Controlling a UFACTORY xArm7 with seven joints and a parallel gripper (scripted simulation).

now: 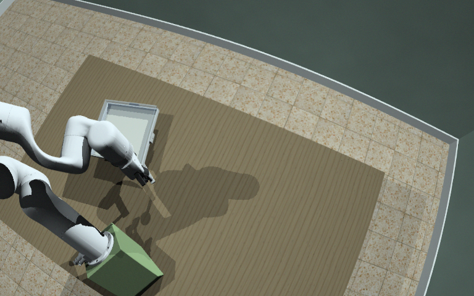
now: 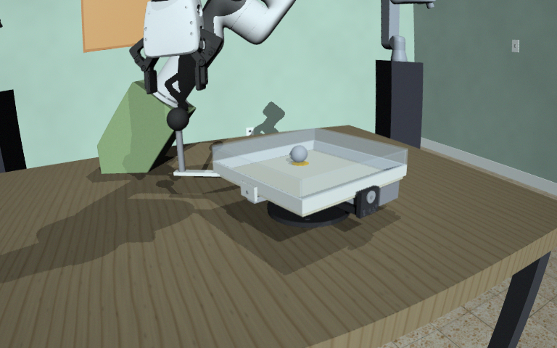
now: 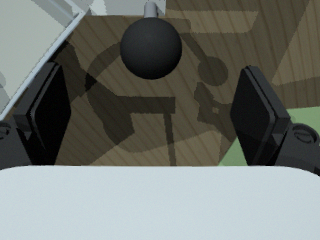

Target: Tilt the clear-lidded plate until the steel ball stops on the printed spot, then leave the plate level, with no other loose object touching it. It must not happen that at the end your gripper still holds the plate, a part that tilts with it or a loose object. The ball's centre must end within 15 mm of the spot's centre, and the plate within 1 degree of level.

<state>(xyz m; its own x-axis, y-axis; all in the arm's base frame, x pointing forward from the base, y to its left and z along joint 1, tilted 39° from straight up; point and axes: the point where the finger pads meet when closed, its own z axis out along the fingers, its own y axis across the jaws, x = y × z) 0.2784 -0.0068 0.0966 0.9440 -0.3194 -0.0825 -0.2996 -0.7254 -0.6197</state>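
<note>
From my station, I had the plate (image 1: 129, 120) (image 2: 353, 191) (image 3: 30, 35) in the exterior view as a shallow, pale-floored tray with white sides, standing above the wooden table (image 1: 297, 192) (image 2: 205, 266) (image 3: 200, 150). Its clear side walls enclosed the steel ball (image 2: 298, 154). Inside, the ball sat at the orange printed spot (image 2: 300, 163), its lower part overlapping the spot's far side in that view; I could not tell whether the centres lined up. I saw no other thing inside with it, though the arm covered part of the tray from above. I could not judge the plate level to a fine degree.

Under the tray was a round black base (image 2: 287, 217), with a dark housing (image 2: 366, 201) at the near right side. A white bar (image 2: 196, 173) reached out from the tray's left, carrying an upright grey post (image 2: 180, 151) (image 3: 151, 10) topped by a black ball knob (image 2: 178, 119) (image 3: 151, 48).

My gripper (image 1: 148, 180) (image 2: 175, 89) (image 3: 151, 88) was spread fully open and had hold of nothing. It pointed down over the knob, fingertips above it and apart from it. The green block (image 1: 125, 268) (image 2: 122, 135) (image 3: 305, 117) stood on the table at the far left in the exterior view, well apart from the tray.
</note>
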